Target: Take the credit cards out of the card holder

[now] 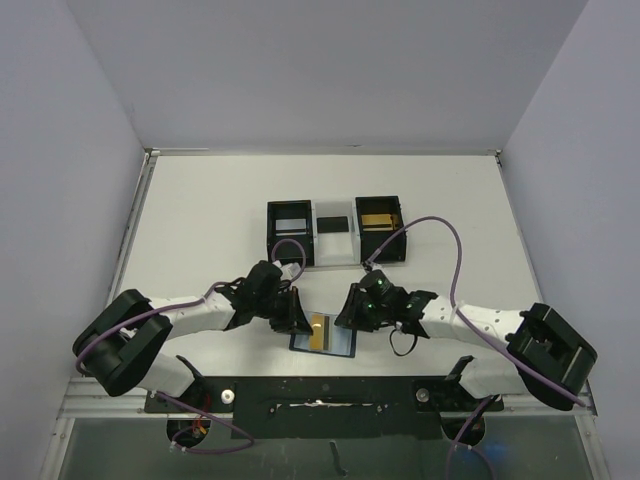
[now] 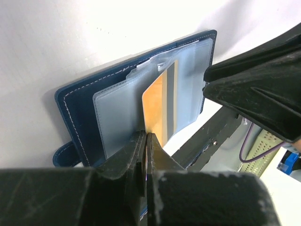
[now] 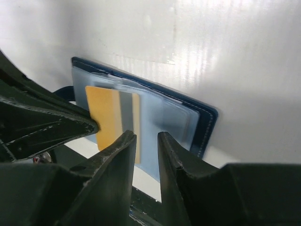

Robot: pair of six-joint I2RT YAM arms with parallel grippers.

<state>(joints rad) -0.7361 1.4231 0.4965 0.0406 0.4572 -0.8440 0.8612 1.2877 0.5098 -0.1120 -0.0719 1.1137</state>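
Observation:
The navy card holder (image 1: 341, 346) (image 2: 80, 108) (image 3: 204, 125) lies open on the table near the front edge, with its pale clear sleeves facing up. A gold credit card (image 1: 320, 332) (image 2: 157, 106) (image 3: 106, 113) with a grey stripe sticks partway out of a sleeve. My left gripper (image 1: 297, 318) (image 2: 146, 136) is shut on that card's near corner. Just to its right, my right gripper (image 1: 350, 318) (image 3: 146, 136) hovers over the sleeve, its jaws a narrow gap apart with nothing between them. Other cards are hidden or too pale to tell.
Two black boxes joined by a clear section (image 1: 333, 232) stand behind the card holder; the right box holds something gold (image 1: 378, 218). A black rail (image 1: 320, 395) runs along the table's front edge just below the card holder. White walls enclose the table.

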